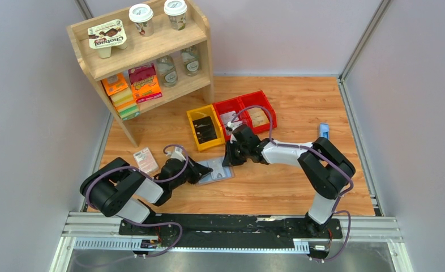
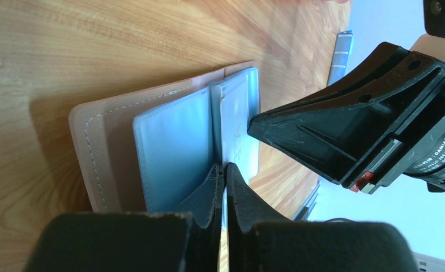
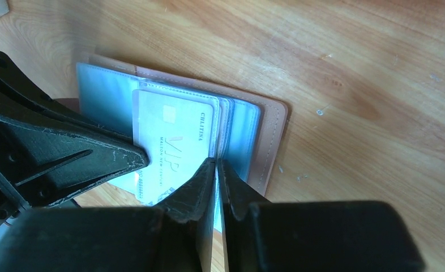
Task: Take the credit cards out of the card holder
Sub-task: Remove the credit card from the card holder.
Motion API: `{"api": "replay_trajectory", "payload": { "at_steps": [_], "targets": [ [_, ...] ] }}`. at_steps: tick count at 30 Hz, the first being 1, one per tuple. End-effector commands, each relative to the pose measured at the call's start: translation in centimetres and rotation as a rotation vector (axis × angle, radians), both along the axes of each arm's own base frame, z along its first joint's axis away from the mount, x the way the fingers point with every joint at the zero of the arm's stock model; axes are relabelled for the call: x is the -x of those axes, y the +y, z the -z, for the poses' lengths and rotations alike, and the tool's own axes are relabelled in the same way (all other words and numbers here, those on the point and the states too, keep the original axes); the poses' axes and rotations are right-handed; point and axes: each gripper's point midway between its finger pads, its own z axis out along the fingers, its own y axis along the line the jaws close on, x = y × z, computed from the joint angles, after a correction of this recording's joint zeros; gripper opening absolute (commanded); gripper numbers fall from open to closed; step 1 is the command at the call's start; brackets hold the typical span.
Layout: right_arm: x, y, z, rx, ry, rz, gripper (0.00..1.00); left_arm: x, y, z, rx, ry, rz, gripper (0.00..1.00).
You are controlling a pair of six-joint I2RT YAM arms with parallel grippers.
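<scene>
The card holder [image 1: 221,171] lies open on the wood, with a brown stitched rim [image 2: 104,147] [image 3: 274,141] and blue-grey pockets. A white credit card [image 3: 175,141] [image 2: 237,119] printed "VIP" lies face up on one half, its near end just over the holder's edge. My left gripper [image 1: 203,171] [image 2: 225,168] is shut, tips at the fold beside the card's edge. My right gripper [image 1: 227,160] [image 3: 216,163] is shut, tips at the card's opposite edge beside stacked pocket edges. Only card and table show through each slit. In each wrist view the other arm's fingers [image 2: 322,130] [image 3: 112,158] reach in.
A wooden shelf [image 1: 203,39] with cups and boxes stands back left. A yellow bin [image 1: 205,129] and two red bins [image 1: 248,113] sit just behind the holder. A pink-and-white packet [image 1: 145,160] lies to the left, a narrow blue object [image 1: 324,130] far right. Grey walls enclose the table.
</scene>
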Motion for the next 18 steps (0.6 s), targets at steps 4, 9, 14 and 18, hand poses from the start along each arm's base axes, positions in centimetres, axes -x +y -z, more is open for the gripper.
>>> {"api": "replay_trajectory", "payload": {
  "at_steps": [4,9,14,18],
  "targets": [
    [0.1,-2.8,3.5,0.109,0.047,0.041,0.12,0.1,0.6,-1.5,0.072,-0.046,-0.045,0.04],
    [-0.1,-3.3,3.8,0.114,0.048,0.052,0.12,0.4,0.9,-1.1,0.054,-0.027,-0.051,0.04],
    [-0.3,-3.5,3.7,0.118,0.043,0.056,0.12,0.8,1.5,-0.5,0.020,0.000,-0.064,0.07],
    [-0.4,-3.2,3.0,0.103,0.031,0.049,0.13,1.4,2.4,1.1,-0.054,0.074,-0.079,0.08]
  ]
}}
